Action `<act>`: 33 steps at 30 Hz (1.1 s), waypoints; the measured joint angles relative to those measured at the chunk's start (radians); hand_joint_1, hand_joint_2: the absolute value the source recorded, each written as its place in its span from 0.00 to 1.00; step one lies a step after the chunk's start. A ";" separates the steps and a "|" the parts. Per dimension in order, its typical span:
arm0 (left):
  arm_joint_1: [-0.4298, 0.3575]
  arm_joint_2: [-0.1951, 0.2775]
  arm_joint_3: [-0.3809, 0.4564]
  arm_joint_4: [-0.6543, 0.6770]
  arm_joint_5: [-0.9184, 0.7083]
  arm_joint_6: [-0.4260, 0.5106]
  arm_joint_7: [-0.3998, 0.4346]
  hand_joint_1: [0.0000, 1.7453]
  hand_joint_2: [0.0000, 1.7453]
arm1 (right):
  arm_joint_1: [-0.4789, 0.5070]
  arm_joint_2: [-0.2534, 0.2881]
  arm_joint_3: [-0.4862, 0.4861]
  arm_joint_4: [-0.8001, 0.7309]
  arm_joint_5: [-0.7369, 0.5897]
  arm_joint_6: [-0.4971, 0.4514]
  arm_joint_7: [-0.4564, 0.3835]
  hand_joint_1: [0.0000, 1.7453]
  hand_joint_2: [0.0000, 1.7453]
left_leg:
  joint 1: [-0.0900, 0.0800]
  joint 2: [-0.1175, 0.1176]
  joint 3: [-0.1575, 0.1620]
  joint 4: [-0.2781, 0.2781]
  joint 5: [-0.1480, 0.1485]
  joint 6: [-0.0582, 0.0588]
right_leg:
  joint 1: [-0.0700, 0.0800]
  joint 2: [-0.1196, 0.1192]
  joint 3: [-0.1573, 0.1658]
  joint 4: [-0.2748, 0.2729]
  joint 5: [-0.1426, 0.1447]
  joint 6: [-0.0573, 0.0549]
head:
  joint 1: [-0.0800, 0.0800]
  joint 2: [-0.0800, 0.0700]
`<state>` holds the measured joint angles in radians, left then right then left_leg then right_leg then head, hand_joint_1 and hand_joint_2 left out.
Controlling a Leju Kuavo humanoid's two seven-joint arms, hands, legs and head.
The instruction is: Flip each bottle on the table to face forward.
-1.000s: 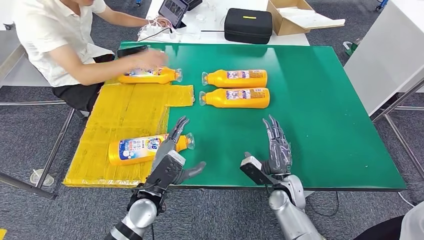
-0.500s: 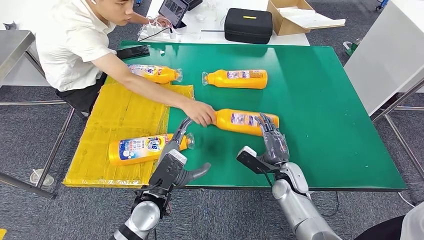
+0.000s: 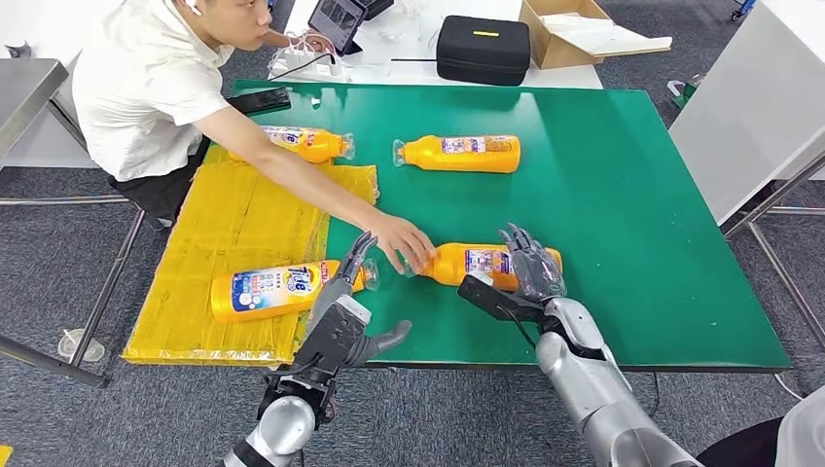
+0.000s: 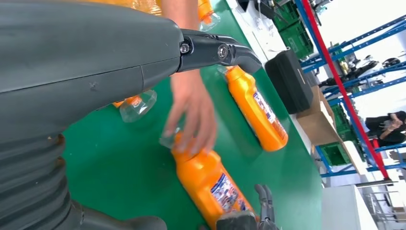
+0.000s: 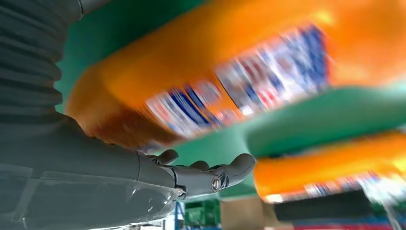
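while a person's hand (image 3: 404, 240) grips the neck end of the near orange bottle (image 3: 477, 263) on the green table (image 3: 632, 195), the right hand (image 3: 533, 272) lies over that bottle's far half w/ fingers spread across the label; can't tell if it's actually clamping or just resting on top. bottle lies on its side, cap toward the robot's left, near the front-middle of the table. right wrist view is blurry, orange body and label just beside the thumb. left hand (image 3: 342, 297) is apart, holding nothing, fingertips reaching up beside the cap of the bottle on the yellow mat (image 3: 268, 290), label up. yellow mat (image 3: 233, 224) covers the table's left part. two more bottles at the back: one by the person's arm (image 3: 302, 143), one mid-table (image 3: 462, 153), well apart from both hands.
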<state>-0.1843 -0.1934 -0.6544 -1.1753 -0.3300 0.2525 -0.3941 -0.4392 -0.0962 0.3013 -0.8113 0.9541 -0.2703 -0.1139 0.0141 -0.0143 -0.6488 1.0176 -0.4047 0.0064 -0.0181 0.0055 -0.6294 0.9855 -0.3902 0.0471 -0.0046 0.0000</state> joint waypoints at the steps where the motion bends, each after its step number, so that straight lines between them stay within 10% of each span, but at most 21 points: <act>1: 0.002 -0.001 0.000 0.000 -0.003 0.003 0.003 0.00 1.00 | -0.006 -0.005 0.010 0.007 0.022 0.013 0.031 0.00 1.00 | 0.000 0.000 0.000 0.000 0.000 0.000 | 0.000 0.000 0.000 0.000 0.000 0.000 | 0.000 0.000; 21: 0.010 -0.011 0.000 0.001 -0.033 0.011 0.024 0.00 1.00 | -0.099 -0.043 0.105 0.091 0.180 0.140 0.213 0.00 1.00 | 0.000 0.001 0.003 0.000 0.000 0.000 | 0.000 0.000 0.002 0.000 0.000 0.000 | 0.000 0.000; 22: 0.010 -0.012 0.000 0.001 -0.035 0.011 0.024 0.00 1.00 | -0.107 -0.043 0.110 0.098 0.192 0.152 0.226 0.04 1.00 | 0.000 0.001 0.003 0.000 0.000 0.000 | 0.000 0.000 0.002 0.000 0.000 0.000 | 0.000 0.000; 26: 0.010 -0.016 0.001 0.003 -0.037 0.013 0.022 0.00 1.00 | -0.138 -0.044 0.123 0.133 0.201 0.185 0.234 0.95 1.00 | 0.000 0.000 0.005 0.000 0.000 0.000 | 0.000 0.000 0.004 0.000 0.001 0.000 | 0.000 0.000; 33: 0.001 -0.021 0.000 0.022 -0.010 0.013 -0.015 0.00 1.00 | -0.187 -0.057 0.103 0.223 0.071 0.254 0.090 1.00 1.00 | 0.000 0.001 0.007 0.000 0.001 0.001 | 0.000 0.000 0.005 -0.001 0.001 0.001 | 0.000 0.000</act>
<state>-0.1836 -0.2146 -0.6541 -1.1538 -0.3398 0.2656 -0.4092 -0.6266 -0.1532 0.4045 -0.5886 1.0255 -0.0160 -0.0244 0.0141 -0.0135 -0.6418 1.0179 -0.4039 0.0073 -0.0180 0.0057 -0.6242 0.9849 -0.3890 0.0478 -0.0043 0.0000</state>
